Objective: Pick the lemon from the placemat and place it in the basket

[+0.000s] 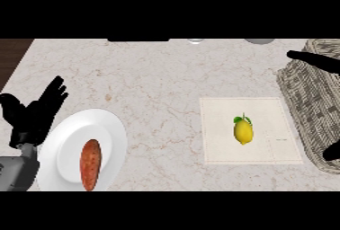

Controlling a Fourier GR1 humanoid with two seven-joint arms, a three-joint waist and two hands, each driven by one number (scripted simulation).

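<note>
We see a yellow lemon (243,131) with a green leaf lying on the placemat (222,148), our right hand (317,60) spread wide over the basket (312,96).

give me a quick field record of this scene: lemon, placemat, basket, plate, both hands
lemon: lying on the placemat, untouched
placemat: flat on the counter, left of the basket
basket: wicker, at the right edge, partly out of frame
plate: white, lower left, holding a reddish-brown oblong food
left hand: open, fingers up, resting at the left edge beside the plate
right hand: dark shape over the basket, finger pose unclear
task status: lemon not yet picked
</note>
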